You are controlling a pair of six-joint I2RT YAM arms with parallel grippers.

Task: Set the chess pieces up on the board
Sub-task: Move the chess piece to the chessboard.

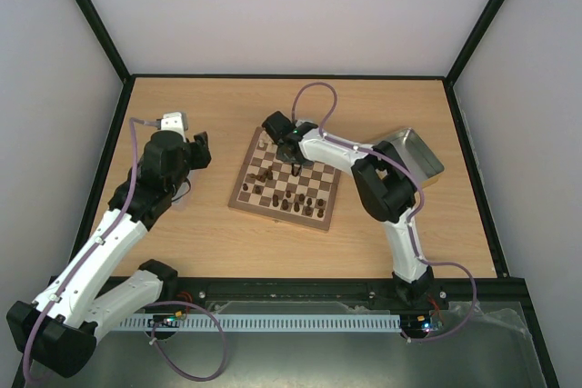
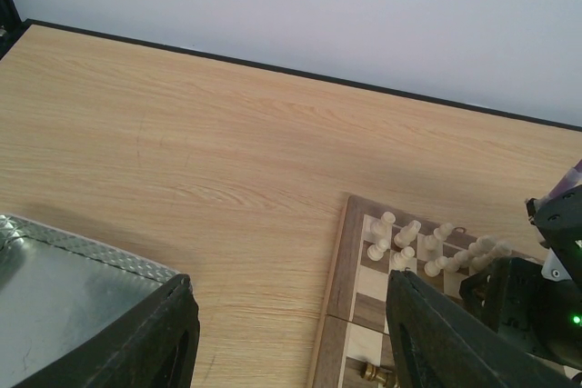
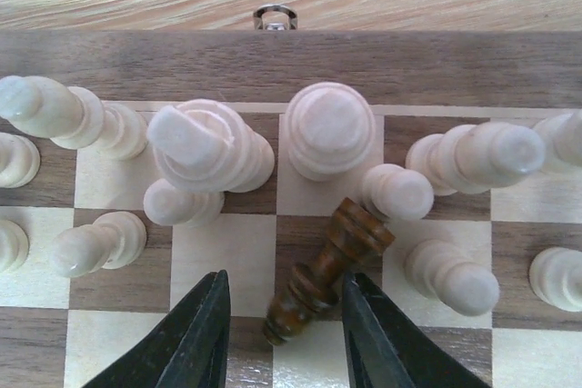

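Note:
The board (image 1: 273, 215) lies mid-table. Dark chess pieces (image 1: 293, 197) stand along its near side and cream ones (image 1: 264, 144) at its far left corner. My right gripper (image 3: 284, 333) hangs over the far rows, open. Between its fingers a dark brown piece (image 3: 327, 283) leans tilted, its base toward a cream pawn (image 3: 397, 193) and its top close to the right finger (image 3: 377, 333). A clear gap separates it from the left finger. Cream pieces (image 3: 329, 129) crowd the far rank. My left gripper (image 1: 202, 147) is open and holds nothing, left of the board (image 2: 338, 261).
A grey metal tray (image 1: 414, 156) sits to the right of the board. Another metal tray (image 2: 64, 288) shows at the lower left of the left wrist view. The right arm (image 2: 536, 297) reaches over the board. Black frame rails edge the table.

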